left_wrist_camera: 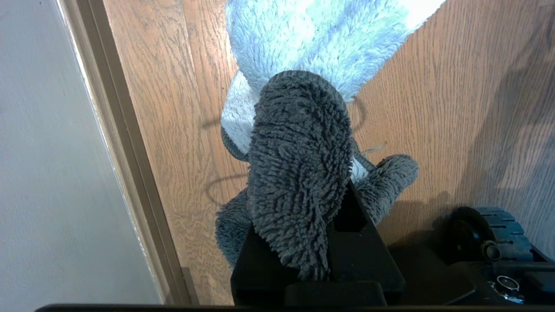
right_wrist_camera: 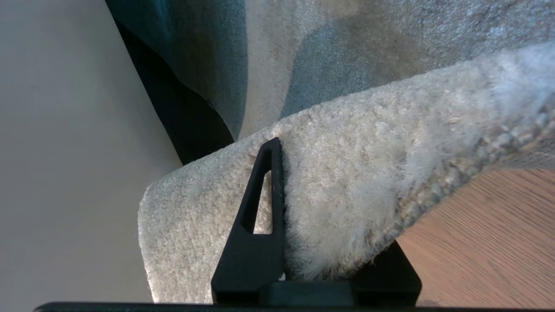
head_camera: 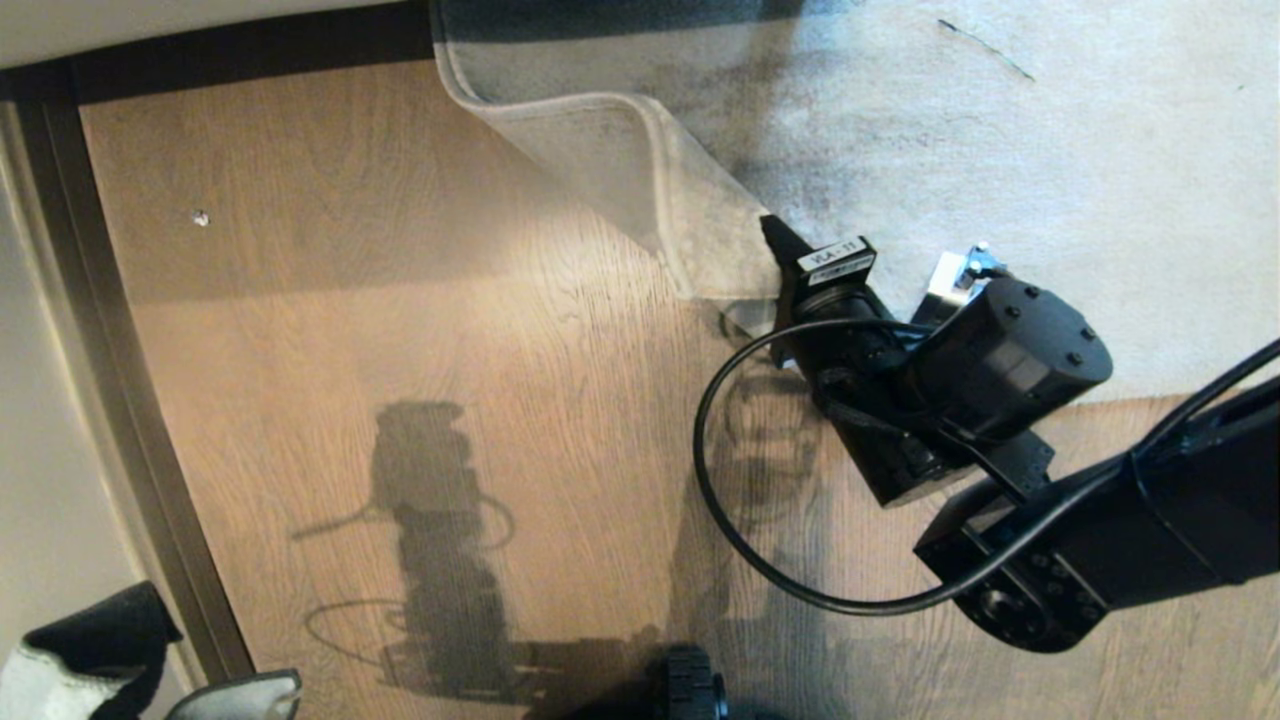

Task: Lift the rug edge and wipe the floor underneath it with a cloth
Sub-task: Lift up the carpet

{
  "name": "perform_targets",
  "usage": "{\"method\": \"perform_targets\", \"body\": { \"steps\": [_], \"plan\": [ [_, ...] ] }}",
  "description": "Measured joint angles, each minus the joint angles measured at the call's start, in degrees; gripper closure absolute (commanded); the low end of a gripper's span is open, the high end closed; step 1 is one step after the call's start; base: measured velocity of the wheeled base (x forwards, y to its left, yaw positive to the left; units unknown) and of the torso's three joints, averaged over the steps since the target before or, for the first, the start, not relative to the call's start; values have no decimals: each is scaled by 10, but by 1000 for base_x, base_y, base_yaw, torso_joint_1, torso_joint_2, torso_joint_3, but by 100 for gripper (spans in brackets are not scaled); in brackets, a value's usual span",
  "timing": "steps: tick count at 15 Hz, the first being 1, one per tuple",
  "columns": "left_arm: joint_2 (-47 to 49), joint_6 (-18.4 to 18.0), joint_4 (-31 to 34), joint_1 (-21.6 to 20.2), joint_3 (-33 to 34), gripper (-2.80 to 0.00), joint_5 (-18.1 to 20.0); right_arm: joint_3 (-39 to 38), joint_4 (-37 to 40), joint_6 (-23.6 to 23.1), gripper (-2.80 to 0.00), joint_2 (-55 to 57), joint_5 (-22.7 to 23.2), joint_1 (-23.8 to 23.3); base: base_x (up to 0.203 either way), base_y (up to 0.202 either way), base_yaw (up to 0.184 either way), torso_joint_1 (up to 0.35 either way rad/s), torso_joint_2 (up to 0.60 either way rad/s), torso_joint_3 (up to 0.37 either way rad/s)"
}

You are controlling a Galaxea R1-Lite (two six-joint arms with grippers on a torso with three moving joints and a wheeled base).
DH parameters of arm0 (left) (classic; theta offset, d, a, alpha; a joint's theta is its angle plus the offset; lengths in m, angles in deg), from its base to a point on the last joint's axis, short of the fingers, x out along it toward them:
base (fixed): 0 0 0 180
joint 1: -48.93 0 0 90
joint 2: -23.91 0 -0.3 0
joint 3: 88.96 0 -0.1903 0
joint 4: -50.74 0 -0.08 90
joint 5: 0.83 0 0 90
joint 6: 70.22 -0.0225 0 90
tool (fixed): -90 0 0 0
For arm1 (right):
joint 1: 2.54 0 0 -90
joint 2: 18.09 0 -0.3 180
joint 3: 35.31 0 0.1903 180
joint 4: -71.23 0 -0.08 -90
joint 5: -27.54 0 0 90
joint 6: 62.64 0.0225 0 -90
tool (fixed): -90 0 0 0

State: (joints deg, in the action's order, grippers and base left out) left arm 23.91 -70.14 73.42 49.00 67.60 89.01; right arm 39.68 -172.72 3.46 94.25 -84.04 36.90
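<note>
The fuzzy rug edge (right_wrist_camera: 347,195) curled up off grained wood floor (head_camera: 350,330), pinched by the right gripper (right_wrist_camera: 303,242); the left gripper (left_wrist_camera: 312,242) clamped the shaggy cloth (left_wrist_camera: 299,164).

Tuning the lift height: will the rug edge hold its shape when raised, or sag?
Probably sags: the rug edge curls over in a soft fold where the right tool pinches it, so it looks floppy. The thick pile bulging around the fingers suggests a fairly secure grip. It likely drags heavily, since the rest lies flat on the floor.
</note>
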Motion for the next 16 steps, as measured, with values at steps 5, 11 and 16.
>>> {"method": "perform_targets", "body": {
  "steps": [5,11,16],
  "plan": [
    [0,0,0,0,0,0,0,2,0,4,0,15,1,-2,0,0,0,0,0,0],
    [0,0,0,0,0,0,0,5,1,4,0,24,0,-2,0,0,0,0,0,0],
    [0,-2,1,0,0,0,0,5,1,2,0,25,0,-2,0,0,0,0,0,0]
  ]
}}
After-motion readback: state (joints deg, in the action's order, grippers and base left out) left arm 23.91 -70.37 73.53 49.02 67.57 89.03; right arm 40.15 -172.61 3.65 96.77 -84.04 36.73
